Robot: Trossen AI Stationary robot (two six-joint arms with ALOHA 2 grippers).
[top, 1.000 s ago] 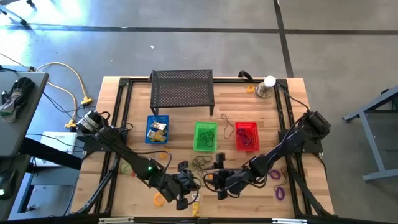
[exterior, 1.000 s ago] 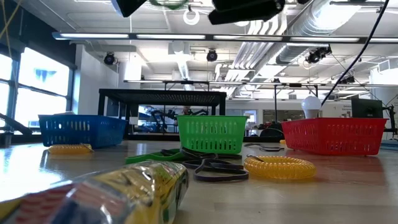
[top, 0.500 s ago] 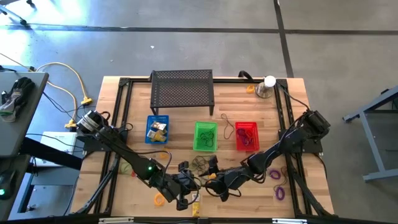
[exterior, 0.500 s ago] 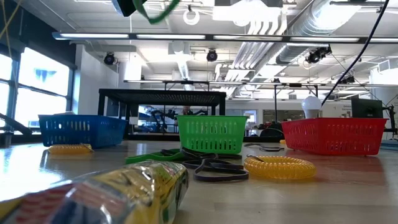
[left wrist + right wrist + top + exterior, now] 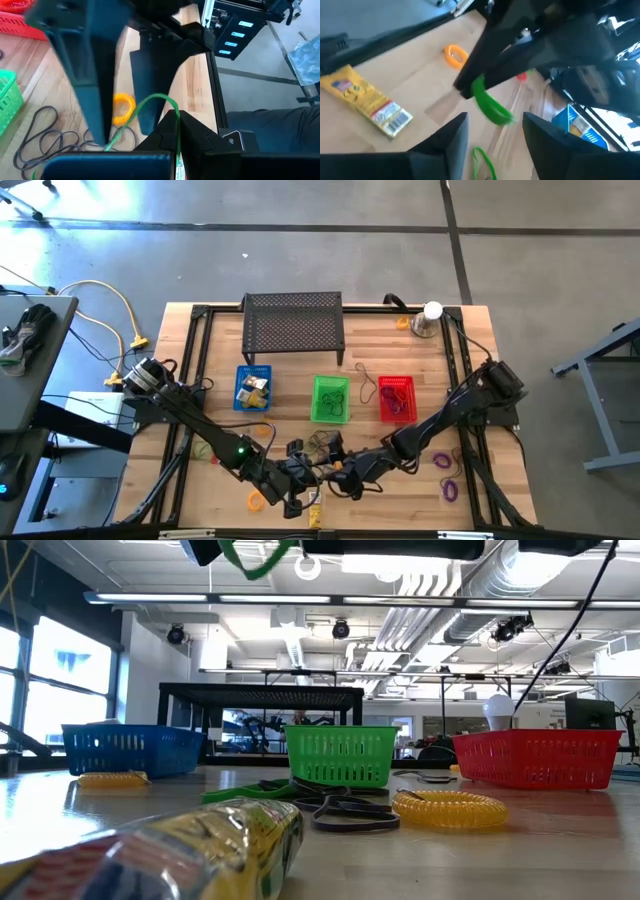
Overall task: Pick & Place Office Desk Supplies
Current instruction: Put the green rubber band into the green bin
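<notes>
Both arms meet low over the near middle of the tabletop (image 5: 400,355), at about 6 o'clock from the green basket (image 5: 330,399). The left pincer (image 5: 300,471) is clenched on a thin green loop (image 5: 150,107), which hangs from its fingertips above the wood; in the low view the same green loop (image 5: 250,558) dangles at the upper edge, well clear of the surface. The right pincer (image 5: 338,472) faces it from 3 o'clock, just beside it, its two dark fingers (image 5: 451,137) spread apart with the green loop (image 5: 490,106) between and ahead of them; whether they touch the loop I cannot tell.

Below the pincers lies a tangle of dark loops (image 5: 340,810) and a yellow coiled ring (image 5: 449,808). An orange ring (image 5: 256,500) lies at 8 o'clock from the left pincer, and a yellow packet (image 5: 367,100) rests flat near the front edge. Purple loops (image 5: 449,489) lie at 3 o'clock, well apart from the pincers. Behind stand the blue basket (image 5: 252,388) and the red basket (image 5: 397,398), with a black mesh rack (image 5: 293,326) farther back and a silver cup with a white ball (image 5: 429,319) at 1 o'clock.
</notes>
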